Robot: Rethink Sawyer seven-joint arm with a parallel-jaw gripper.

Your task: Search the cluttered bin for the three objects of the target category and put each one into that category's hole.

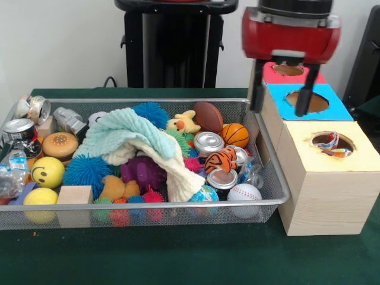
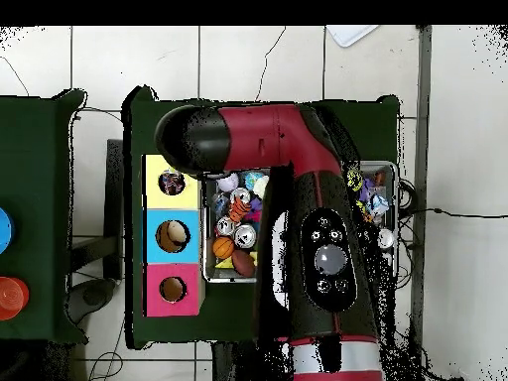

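Observation:
My gripper (image 1: 279, 111) hangs open over the wooden box, its two black fingers in front of the blue hole (image 1: 317, 102), with nothing between them. The box also has a pink hole (image 1: 289, 70) behind and a yellow hole (image 1: 332, 142) in front, with something colourful inside the yellow one. The wire bin (image 1: 178, 205) left of the box holds a baseball (image 1: 244, 193), a basketball (image 1: 236, 135), a football (image 1: 208, 116), a tiger-striped ball (image 1: 221, 159), cans (image 1: 208, 142) and a pale green towel (image 1: 127, 139). In the overhead view the arm (image 2: 298, 149) covers the gripper and much of the bin (image 2: 238, 223).
The bin's left half has a smiley ball (image 1: 47, 171), a burger toy (image 1: 60, 144), a wood block (image 1: 74, 195), spiky balls and crushed cans (image 1: 19, 127). In the overhead view, a tan object shows in the blue hole (image 2: 173, 235). Green cloth covers the table (image 1: 178, 255).

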